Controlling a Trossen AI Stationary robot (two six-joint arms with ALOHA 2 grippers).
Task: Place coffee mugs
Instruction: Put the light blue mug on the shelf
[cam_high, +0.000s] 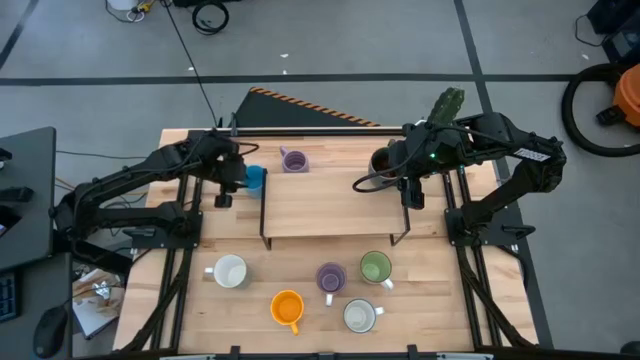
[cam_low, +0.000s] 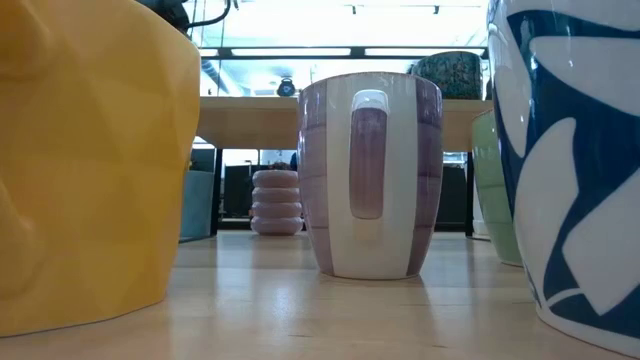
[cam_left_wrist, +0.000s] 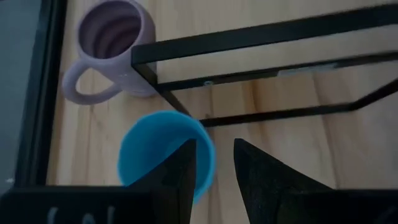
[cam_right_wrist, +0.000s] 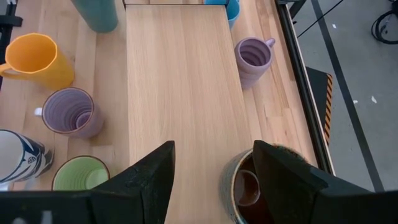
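The left gripper (cam_left_wrist: 214, 165) straddles the blue mug's (cam_left_wrist: 163, 152) rim; the right gripper (cam_right_wrist: 214, 180), spread, straddles the brown mug (cam_right_wrist: 249, 190). Five mugs remain unplaced.

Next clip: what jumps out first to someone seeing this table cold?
A raised wooden shelf spans mid-table, with both arms at its back corners. The left gripper straddles the blue mug's rim; the right gripper stands open over the brown mug on the shelf. Five mugs cluster in front, the orange one brightest.
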